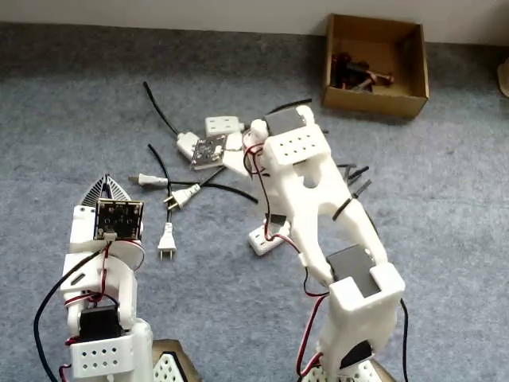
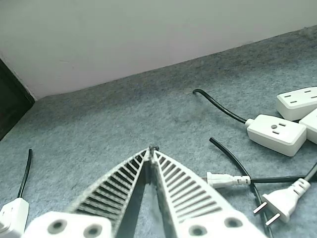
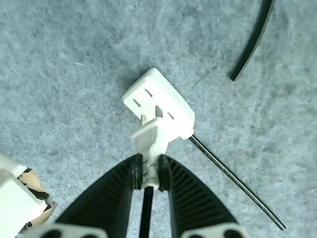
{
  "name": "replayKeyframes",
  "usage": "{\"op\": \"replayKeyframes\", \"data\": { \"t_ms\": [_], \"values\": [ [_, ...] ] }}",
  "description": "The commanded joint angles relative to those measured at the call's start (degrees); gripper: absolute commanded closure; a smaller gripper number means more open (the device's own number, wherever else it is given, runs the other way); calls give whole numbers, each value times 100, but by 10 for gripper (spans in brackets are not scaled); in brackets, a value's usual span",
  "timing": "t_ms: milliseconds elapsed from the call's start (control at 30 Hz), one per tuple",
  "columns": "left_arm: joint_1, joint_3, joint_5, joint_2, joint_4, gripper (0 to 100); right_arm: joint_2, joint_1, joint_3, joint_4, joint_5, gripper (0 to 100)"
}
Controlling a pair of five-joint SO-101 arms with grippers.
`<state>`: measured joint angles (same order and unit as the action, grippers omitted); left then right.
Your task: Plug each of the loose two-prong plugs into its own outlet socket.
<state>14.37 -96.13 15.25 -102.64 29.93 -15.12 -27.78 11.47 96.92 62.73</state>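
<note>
Left tool (image 2: 151,148) stood with fingers together at the worktop's (image 1: 445,199) left side, about midway between front and back. A loose plug (image 1: 166,240) lay mid-worktop. Right tool (image 3: 151,162) was clamped on the held plug (image 3: 152,136), prongs at a socket (image 3: 166,96). A box (image 1: 374,102) sat at the far edge.

Grey, short-pile carpet (image 1: 445,239) across nearly the whole high view, evenly lit, without hard shadows. Along the top edge, a thin strip of pale wall (image 1: 159,14); at upper right, an open cardboard box (image 1: 372,102) resting on the carpet close to that wall. From the left wrist view, a dark panel (image 2: 9,106) meeting the wall at a corner.
</note>
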Motion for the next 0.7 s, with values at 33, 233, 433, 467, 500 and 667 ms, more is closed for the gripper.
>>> {"op": "replayKeyframes", "data": {
  "t_ms": [33, 233, 433, 467, 500, 667],
  "values": [
    [31, -110, -62, -22, 0, 993, 119, 127, 321, 57, 97, 992],
    [31, -110, -62, -22, 0, 993, 101, 242, 321, 40, 316, 992],
    [31, -110, -62, -22, 0, 993, 101, 338, 321, 31, 527, 993],
    [31, -110, -62, -22, 0, 993, 101, 374, 321, 22, 545, 993],
    [31, -110, -62, -22, 0, 993, 101, 391, 321, 22, 554, 993],
    [31, -110, -62, -22, 0, 993, 101, 409, 321, 4, 571, 993]
  ]
}}
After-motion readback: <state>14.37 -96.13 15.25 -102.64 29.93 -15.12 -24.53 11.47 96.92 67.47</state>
